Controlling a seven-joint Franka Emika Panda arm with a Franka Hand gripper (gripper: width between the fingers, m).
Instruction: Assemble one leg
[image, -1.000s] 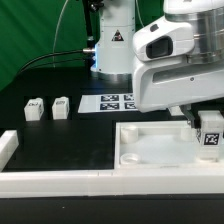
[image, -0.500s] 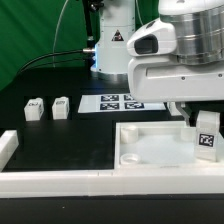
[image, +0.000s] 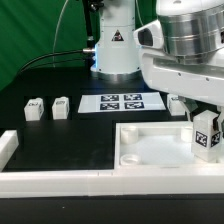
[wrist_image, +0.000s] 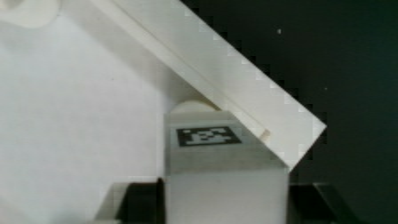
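Observation:
My gripper (image: 205, 120) is shut on a leg (image: 207, 138), a small white block with a black-and-white tag facing the camera. It holds the leg upright over the right corner of the large white tray-like part (image: 150, 133). In the wrist view the leg (wrist_image: 222, 165) shows between the two dark fingers (wrist_image: 139, 203) of the gripper (wrist_image: 222, 205). Its far end is at the tray's slanting rim (wrist_image: 231, 75). Whether it touches the tray I cannot tell. Two more legs (image: 35, 107) (image: 61, 106) stand at the exterior view's left.
The marker board (image: 120, 101) lies behind the tray. Another small white block (image: 177, 103) stands behind the tray, by the arm. A white rail (image: 60, 181) runs along the front, with a short piece (image: 7, 148) at the left. The robot base (image: 113, 45) stands at the back.
The arm's wrist has turned and its housing has shifted to the exterior view's right. The held leg has stayed over the tray's right corner, hardly moving.

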